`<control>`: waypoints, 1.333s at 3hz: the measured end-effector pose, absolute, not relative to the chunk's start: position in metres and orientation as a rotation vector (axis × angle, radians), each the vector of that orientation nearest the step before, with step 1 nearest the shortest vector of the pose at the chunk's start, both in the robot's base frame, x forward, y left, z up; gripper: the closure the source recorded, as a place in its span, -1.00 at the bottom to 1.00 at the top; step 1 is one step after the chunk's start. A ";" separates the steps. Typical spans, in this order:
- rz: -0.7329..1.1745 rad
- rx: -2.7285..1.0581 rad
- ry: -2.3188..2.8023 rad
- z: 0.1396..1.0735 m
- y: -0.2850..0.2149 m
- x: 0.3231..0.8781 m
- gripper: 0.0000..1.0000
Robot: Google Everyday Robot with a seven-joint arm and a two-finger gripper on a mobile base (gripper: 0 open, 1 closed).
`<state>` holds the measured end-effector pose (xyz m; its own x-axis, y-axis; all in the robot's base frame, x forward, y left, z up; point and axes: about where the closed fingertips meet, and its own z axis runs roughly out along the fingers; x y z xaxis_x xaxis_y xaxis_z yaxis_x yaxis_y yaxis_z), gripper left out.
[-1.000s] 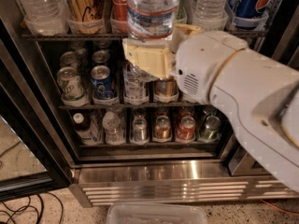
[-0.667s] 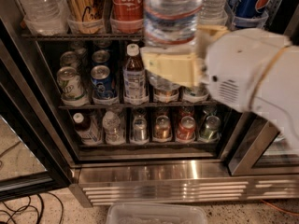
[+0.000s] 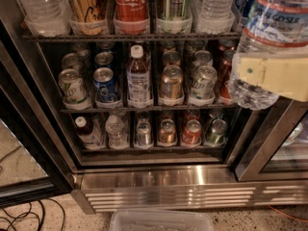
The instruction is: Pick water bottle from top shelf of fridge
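My gripper (image 3: 262,77) is at the right edge of the camera view, in front of the fridge (image 3: 168,179). Its cream fingers (image 3: 281,76) are shut around the water bottle (image 3: 276,25), a large clear ribbed bottle with a white label, blue lettering and a red band. The bottle hangs upright, clear of the top shelf (image 3: 130,36) and to the right of its row of tall bottles and cans. Its cap is out of view above the frame.
On the top shelf stand two more clear bottles (image 3: 41,6) (image 3: 216,4), a tan can (image 3: 86,6), a Coca-Cola can (image 3: 131,4) and a green can (image 3: 172,1). Racks of short cans lie below. A steel door frame (image 3: 269,138) is on the right, a plastic tub (image 3: 161,220) on the floor.
The gripper has carried the water bottle to the right, away from the middle of the top shelf and closer to the camera. The white arm has left the view.
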<state>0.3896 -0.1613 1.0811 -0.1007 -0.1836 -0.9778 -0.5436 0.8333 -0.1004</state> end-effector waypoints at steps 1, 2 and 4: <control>0.329 -0.577 1.671 1.082 -0.160 0.389 1.00; 0.334 -0.599 1.686 1.080 -0.152 0.391 1.00; 0.515 -0.584 1.837 1.017 -0.138 0.393 1.00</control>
<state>0.3927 -0.1381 1.0167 -0.2910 -0.1456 -0.9456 -0.6159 0.7849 0.0687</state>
